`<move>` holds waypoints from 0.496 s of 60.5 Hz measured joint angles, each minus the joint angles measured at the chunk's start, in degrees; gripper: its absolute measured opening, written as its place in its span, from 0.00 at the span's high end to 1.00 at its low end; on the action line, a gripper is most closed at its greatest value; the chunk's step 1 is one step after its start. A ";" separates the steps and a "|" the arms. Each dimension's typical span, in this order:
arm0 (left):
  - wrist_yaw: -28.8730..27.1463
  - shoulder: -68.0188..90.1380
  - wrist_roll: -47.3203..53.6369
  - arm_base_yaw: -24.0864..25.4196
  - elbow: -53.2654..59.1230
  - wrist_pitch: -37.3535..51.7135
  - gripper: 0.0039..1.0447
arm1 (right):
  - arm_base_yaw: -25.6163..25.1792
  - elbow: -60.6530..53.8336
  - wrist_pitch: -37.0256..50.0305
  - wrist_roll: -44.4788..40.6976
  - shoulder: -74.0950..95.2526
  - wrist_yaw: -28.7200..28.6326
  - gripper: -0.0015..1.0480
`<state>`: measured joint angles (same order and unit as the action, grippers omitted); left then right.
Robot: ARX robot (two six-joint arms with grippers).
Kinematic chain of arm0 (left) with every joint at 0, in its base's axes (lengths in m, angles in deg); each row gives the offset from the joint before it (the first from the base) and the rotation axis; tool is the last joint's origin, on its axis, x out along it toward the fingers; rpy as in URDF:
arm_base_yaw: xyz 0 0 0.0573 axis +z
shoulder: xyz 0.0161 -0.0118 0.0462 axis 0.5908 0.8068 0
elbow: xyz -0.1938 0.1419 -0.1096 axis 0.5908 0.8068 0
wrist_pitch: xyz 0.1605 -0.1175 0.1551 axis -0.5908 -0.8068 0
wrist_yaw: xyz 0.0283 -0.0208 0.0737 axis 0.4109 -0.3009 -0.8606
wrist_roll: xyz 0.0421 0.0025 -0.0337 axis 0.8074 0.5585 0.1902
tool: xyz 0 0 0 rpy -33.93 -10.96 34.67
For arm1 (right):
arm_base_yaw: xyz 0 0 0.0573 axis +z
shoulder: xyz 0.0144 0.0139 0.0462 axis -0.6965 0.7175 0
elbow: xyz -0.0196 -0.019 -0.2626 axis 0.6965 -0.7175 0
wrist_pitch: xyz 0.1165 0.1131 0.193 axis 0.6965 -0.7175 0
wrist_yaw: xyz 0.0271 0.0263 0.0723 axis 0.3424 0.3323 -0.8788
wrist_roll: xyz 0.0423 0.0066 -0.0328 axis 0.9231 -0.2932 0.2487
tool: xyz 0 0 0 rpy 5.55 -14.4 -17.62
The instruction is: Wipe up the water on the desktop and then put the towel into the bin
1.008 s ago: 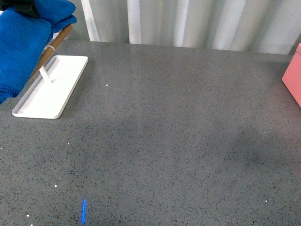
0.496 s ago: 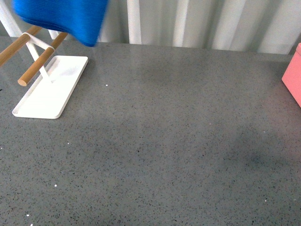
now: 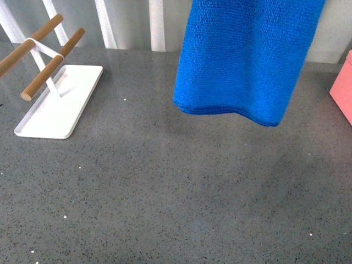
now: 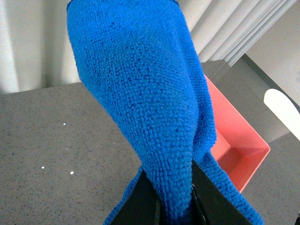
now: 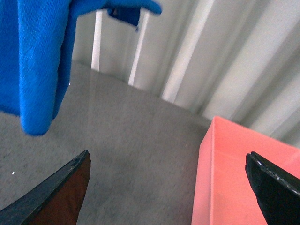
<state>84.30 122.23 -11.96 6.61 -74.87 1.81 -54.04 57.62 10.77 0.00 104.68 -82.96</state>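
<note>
The blue towel (image 3: 247, 60) hangs in the air above the back middle of the grey desktop (image 3: 165, 181), its lower hem clear of the surface. In the left wrist view my left gripper (image 4: 174, 197) is shut on the towel (image 4: 140, 93), whose folds bulge out between the black fingers. The salmon-pink bin (image 3: 344, 91) shows only as a corner at the right edge of the front view; it lies to the right of the towel (image 4: 239, 140). My right gripper (image 5: 171, 187) is open, low over the desktop beside the bin (image 5: 243, 178), with the towel (image 5: 33, 61) hanging apart from it.
A flat white tray (image 3: 58, 102) with two wooden rods (image 3: 47, 58) on a white stand sits at the back left. Pale vertical curtain folds (image 3: 132, 22) close off the far edge of the desktop.
The towel has swung from the far left, over the rods, rightward to the upper middle of the front view. The wooden rods, covered a second ago, stand bare.
</note>
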 joint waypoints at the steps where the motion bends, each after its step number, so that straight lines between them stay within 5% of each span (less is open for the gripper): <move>1: -0.02 0.00 -0.22 0.02 -0.17 0.00 0.95 | 0.07 0.68 1.79 0.09 1.81 -0.63 0.07; 14: 0.11 0.02 -3.52 -0.42 -1.88 0.00 0.95 | 8.61 6.40 16.20 5.33 22.47 -2.97 0.07; 30: 0.28 0.02 -7.69 -1.22 -4.26 -0.55 0.95 | 22.05 8.28 33.18 9.07 42.88 0.85 0.07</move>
<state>84.58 122.25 -19.66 5.39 -79.13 1.26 -31.99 65.90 43.95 9.07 147.56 -82.11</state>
